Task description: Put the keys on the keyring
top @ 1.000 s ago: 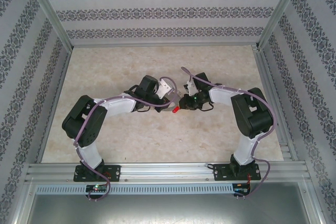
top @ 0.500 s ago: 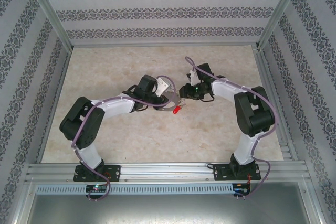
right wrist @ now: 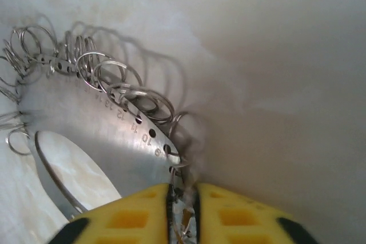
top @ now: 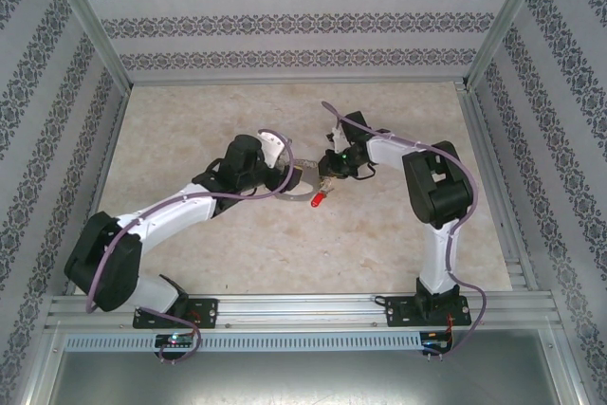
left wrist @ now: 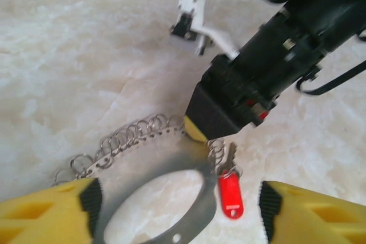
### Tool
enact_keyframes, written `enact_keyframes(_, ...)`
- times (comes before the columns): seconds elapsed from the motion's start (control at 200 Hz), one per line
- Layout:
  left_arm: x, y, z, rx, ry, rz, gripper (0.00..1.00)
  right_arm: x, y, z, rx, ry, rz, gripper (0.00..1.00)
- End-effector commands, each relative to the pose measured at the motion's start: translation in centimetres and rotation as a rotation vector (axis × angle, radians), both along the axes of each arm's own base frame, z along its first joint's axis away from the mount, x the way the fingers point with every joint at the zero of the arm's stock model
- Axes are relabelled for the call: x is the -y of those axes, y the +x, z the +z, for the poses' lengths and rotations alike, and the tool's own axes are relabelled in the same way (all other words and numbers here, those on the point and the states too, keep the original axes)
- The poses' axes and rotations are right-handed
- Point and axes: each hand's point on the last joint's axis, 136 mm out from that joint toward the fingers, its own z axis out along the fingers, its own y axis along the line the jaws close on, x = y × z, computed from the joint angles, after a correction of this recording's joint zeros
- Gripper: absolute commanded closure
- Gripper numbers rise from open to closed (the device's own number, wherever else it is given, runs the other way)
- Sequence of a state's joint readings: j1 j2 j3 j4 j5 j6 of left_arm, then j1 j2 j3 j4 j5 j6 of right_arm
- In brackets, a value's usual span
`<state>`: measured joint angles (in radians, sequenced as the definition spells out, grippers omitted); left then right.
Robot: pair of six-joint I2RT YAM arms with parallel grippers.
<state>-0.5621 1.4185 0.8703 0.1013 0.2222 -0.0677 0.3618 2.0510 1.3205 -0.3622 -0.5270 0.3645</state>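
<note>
The keyring (left wrist: 171, 154), a flat silver hoop fringed with small wire rings, lies on the marble table (left wrist: 68, 72). The red-headed key (left wrist: 230, 194) hangs at its right rim from a small ring. My left gripper (left wrist: 178, 201) stands open, its yellow fingers (left wrist: 51, 212) wide on either side of the hoop, the right one clear of it. My right gripper (left wrist: 199, 130) comes in from above, shut on the small rings at the hoop's rim beside the key. In the right wrist view the fingers (right wrist: 131, 215) pinch thin wire at the numbered rim of the keyring (right wrist: 86, 124). From above, key (top: 319, 200) and hoop (top: 302, 183) lie between both grippers.
A small white cable connector (left wrist: 191, 18) of the right arm hangs over the table beyond the hoop. Aluminium frame rails (top: 285, 308) and patterned walls (top: 303, 21) enclose the marble surface, with open room all round the hoop.
My left gripper has opened and let go of the hoop, and its arm has risen. My right gripper has shifted forward and stayed closed. The key now hangs from the hoop.
</note>
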Motion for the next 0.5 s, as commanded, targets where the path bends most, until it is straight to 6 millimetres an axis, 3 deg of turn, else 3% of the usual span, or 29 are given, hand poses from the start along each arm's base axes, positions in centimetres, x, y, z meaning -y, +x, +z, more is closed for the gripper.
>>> enact_keyframes(0.0,-0.4,-0.5,1.6,0.028,-0.016,0.025,0.14,-2.5,-0.1,-0.2,-0.029,0.036,0.053,0.93)
enact_keyframes(0.055,-0.4,-0.9,1.8,0.039,-0.011,0.017,0.11,-3.6,0.6,0.2,-0.021,0.053,0.077,0.98)
enact_keyframes(0.07,-0.4,-1.0,1.8,0.042,-0.012,0.015,0.02,-3.8,0.8,0.3,-0.018,0.056,0.081,0.99)
enact_keyframes(0.09,-0.5,-1.1,1.9,0.049,-0.013,0.016,0.00,-4.1,1.0,0.4,-0.016,0.057,0.088,0.99)
enact_keyframes(0.305,-1.6,-1.4,1.0,0.038,-0.040,0.089,0.00,-6.8,3.0,1.9,0.045,0.055,0.185,1.00)
enact_keyframes(0.495,-2.5,-0.7,0.5,0.035,-0.010,0.162,0.00,-7.3,2.1,3.2,0.126,0.020,0.259,1.00)
